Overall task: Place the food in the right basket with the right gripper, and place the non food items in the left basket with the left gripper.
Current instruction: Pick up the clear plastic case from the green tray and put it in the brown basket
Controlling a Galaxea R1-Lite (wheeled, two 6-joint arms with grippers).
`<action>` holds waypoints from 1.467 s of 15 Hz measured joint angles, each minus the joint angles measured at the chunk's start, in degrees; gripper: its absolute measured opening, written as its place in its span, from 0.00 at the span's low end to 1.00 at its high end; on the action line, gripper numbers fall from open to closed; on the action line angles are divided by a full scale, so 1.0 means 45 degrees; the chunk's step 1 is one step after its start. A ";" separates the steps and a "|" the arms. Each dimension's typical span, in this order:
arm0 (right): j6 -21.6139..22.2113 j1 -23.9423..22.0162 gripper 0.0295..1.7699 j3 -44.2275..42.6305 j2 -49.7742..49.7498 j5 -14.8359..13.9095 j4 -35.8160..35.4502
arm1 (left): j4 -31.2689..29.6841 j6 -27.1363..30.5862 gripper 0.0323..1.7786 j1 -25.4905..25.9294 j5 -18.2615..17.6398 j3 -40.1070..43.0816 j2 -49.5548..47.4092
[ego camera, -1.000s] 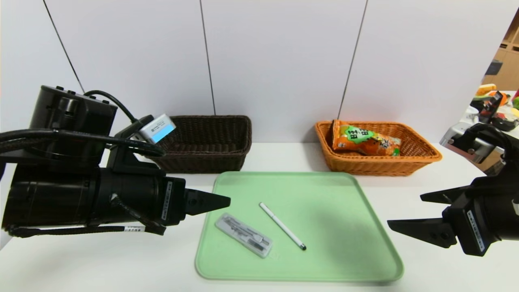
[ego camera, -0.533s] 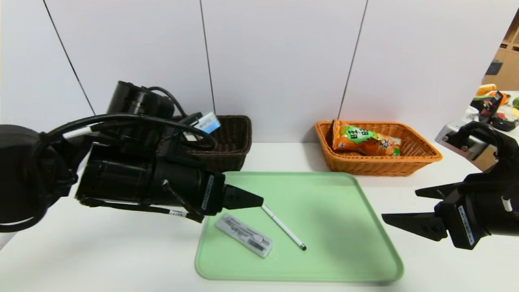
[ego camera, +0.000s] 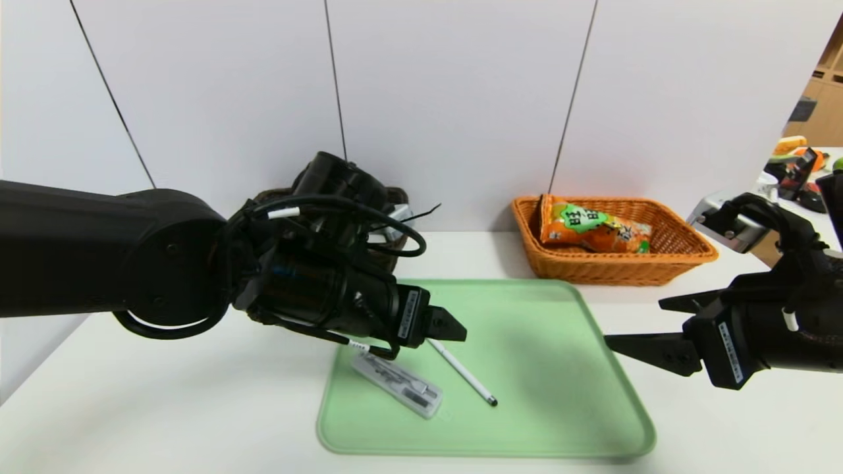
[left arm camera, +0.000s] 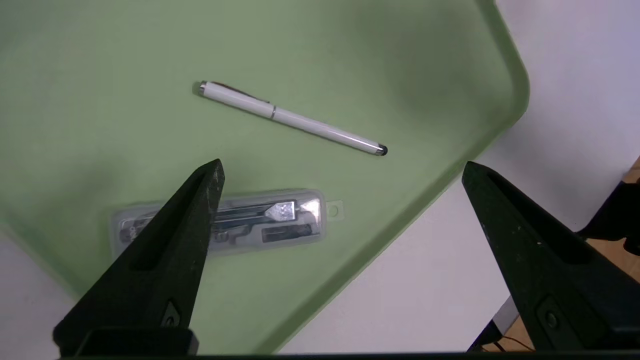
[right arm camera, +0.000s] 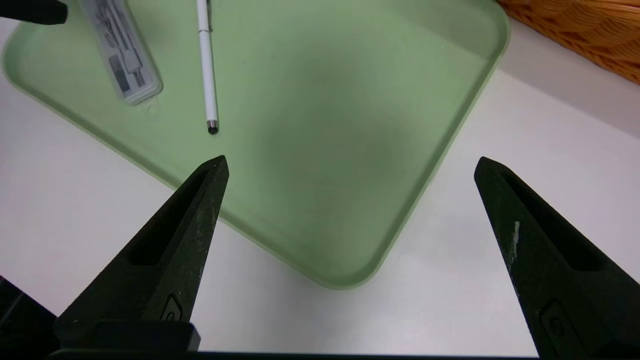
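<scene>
The food, an orange snack bag (ego camera: 593,230), lies inside the right basket (ego camera: 685,253) at the back right. A white pen (ego camera: 461,372) (left arm camera: 290,117) and a clear plastic case (ego camera: 395,383) (left arm camera: 260,220) holding small metal tools lie on the left half of a green tray (ego camera: 540,316). My left gripper (ego camera: 454,329) (left arm camera: 342,167) hovers open just above the case and the pen's far end, holding nothing. Only an edge of the dark left basket (ego camera: 398,197) shows behind that arm. My right gripper (ego camera: 635,322) (right arm camera: 351,161) is open and empty over the tray's right front corner.
A white wall stands right behind the baskets. A side table with cluttered items (ego camera: 803,171) sits at the far right, beyond the right arm. White tabletop (ego camera: 164,408) surrounds the tray.
My left arm has swung right and forward from the table's left side to above the tray's left half, now covering the dark basket. The right gripper has drifted slightly left.
</scene>
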 joint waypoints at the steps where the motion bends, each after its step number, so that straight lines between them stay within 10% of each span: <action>1: -0.0005 0.0000 0.96 0.0019 0.0060 0.0000 -0.0030 | 0.0165 -0.0222 0.95 -0.0100 0.0417 -0.0149 0.0165; 8: 0.0238 0.0003 0.96 0.0184 0.0209 0.0014 -0.0060 | 0.3278 -0.2444 0.95 -0.0986 0.3313 -0.2053 0.1054; 22: 0.0447 -0.0030 0.96 0.0970 0.0534 0.0051 -0.1249 | 1.0860 -0.7994 0.95 -0.2083 0.5204 -0.7547 0.3906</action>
